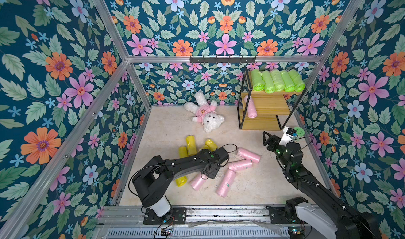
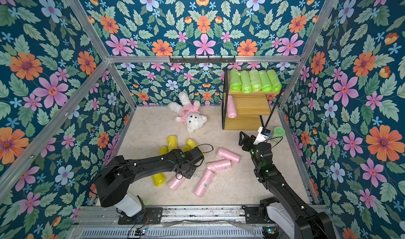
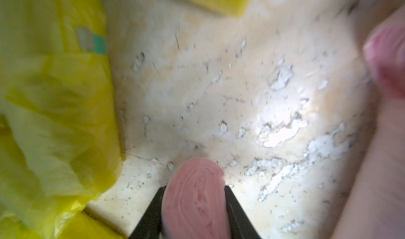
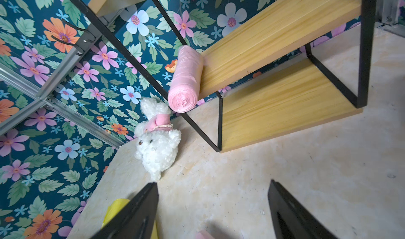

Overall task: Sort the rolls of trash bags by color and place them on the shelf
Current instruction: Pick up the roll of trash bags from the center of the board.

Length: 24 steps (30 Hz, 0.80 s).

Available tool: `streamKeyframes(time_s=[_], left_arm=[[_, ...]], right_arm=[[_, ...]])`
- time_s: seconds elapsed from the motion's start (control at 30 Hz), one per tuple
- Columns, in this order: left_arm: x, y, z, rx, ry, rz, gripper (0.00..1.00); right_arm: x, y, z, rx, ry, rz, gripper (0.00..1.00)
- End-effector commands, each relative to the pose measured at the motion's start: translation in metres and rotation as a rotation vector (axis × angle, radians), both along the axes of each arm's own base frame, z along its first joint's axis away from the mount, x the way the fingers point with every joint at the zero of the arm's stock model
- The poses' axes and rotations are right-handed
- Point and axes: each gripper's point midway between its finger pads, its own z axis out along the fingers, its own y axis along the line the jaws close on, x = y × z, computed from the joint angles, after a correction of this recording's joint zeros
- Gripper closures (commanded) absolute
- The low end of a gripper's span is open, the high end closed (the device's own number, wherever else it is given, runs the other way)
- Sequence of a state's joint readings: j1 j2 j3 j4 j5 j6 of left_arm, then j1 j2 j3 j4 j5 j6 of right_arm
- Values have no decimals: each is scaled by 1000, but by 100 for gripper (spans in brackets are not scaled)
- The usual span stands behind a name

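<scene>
Now, with left gripper point(image 3: 195, 189) clamped on a pink roll point(image 3: 194, 207) and right gripper point(image 4: 212, 183) spread wide, lift slowly, clear of neighbouring rolls point(image 3: 54, 117).

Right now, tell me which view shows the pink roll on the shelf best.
The right wrist view: the pink roll is close and whole, spiral end facing the camera, lying on the shelf, at its middle board's end. Both top views show it small and far. The left wrist view misses it.
</scene>
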<state>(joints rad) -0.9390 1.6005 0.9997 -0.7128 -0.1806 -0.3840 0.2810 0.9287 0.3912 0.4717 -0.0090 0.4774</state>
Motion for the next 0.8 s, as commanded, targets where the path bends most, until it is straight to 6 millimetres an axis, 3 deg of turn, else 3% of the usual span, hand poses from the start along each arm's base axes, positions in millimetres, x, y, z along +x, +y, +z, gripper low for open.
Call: streamKeyframes(time_s=[0.0, 0.17, 0.43, 0.63, 0.77], left_arm=[[25, -15, 28, -151, -69, 1, 66], [64, -29, 96, -445, -198, 54, 67], [117, -54, 218, -925, -458, 132, 73], [129, -62, 265, -1205, -529, 231, 73], [126, -61, 284, -1397, -524, 296, 72]], right_arm=[[-7, 13, 7, 27, 7, 69, 17], [-21, 40, 29, 37, -44, 178, 17], [-47, 113, 60, 131, -127, 469, 17], [-73, 160, 72, 221, -181, 629, 10], [-80, 173, 74, 283, -199, 660, 4]])
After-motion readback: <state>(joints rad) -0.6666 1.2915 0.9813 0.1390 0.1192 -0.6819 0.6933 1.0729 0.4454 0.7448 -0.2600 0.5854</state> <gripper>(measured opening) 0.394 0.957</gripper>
